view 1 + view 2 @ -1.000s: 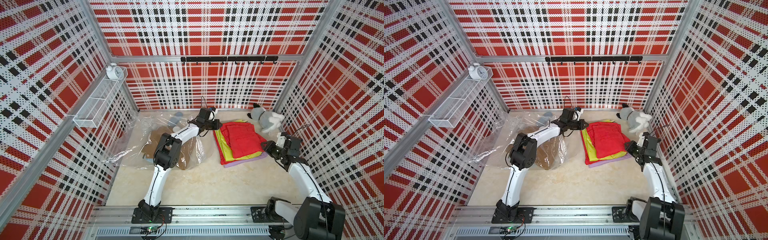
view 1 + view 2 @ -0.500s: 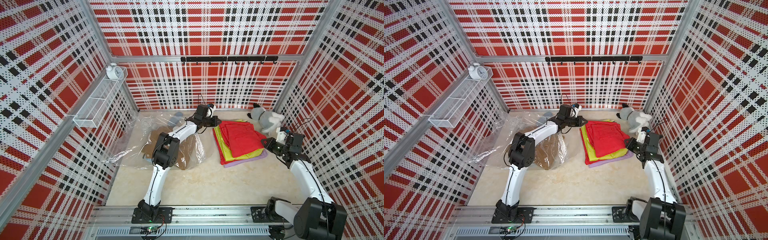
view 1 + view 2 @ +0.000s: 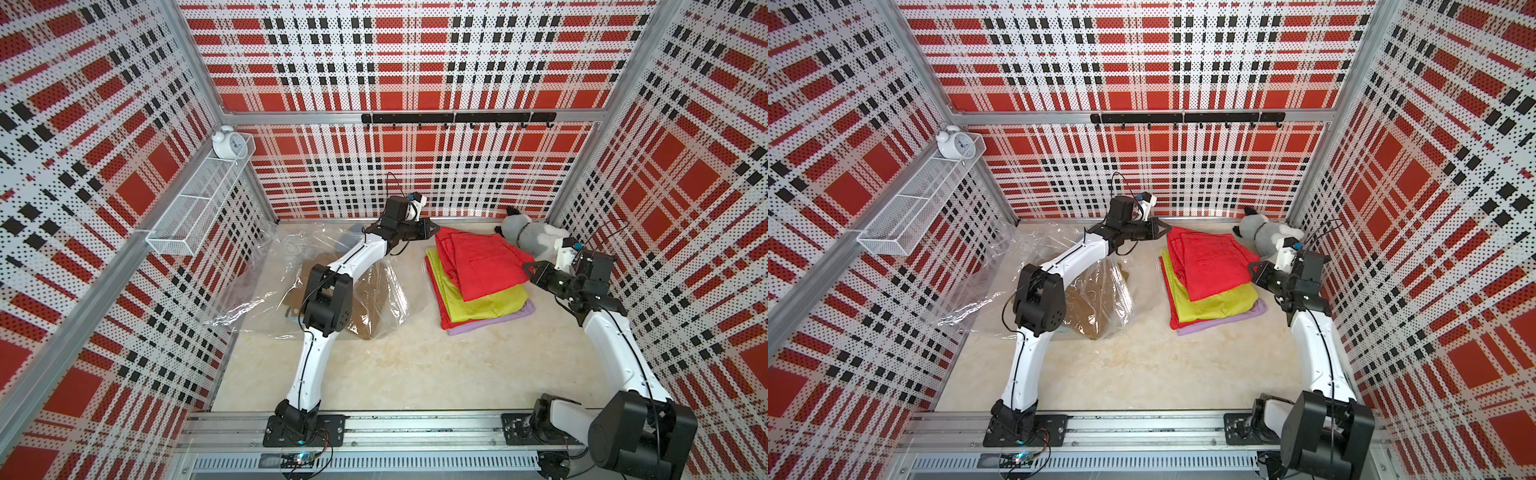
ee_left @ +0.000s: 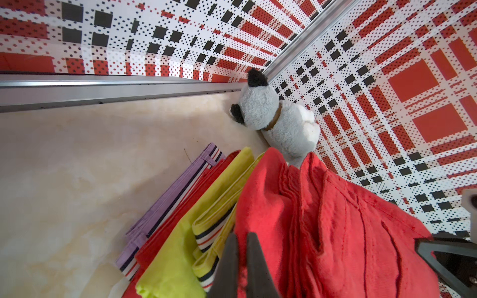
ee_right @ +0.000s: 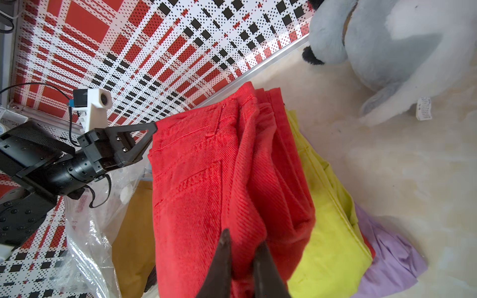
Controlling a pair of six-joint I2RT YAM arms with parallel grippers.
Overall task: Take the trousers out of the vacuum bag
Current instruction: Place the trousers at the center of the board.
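vacuum bag (image 3: 249,282): on the table (image 3: 415,365), left of the middle and toward the rear, spreading to the left wall.
trousers in bag (image 3: 370,299): inside the vacuum bag at its near right end, partly under the left arm's elbow; how many pairs lie there is hard to tell.
stack of trousers (image 3: 486,299): on the table, right of the vacuum bag and apart from it.
top pair (image 3: 482,262): held up by both grippers, above the stack's rear.
plush toy (image 3: 528,237): rear right corner, just behind the stack.
left gripper (image 3: 432,230): at the top pair's rear left corner.
right gripper (image 3: 530,268): at the top pair's right edge.
wire shelf (image 3: 195,212): on the left wall, above the vacuum bag.
clock (image 3: 227,143): in the wire shelf's rear end.
hook rail (image 3: 457,118): on the back wall.
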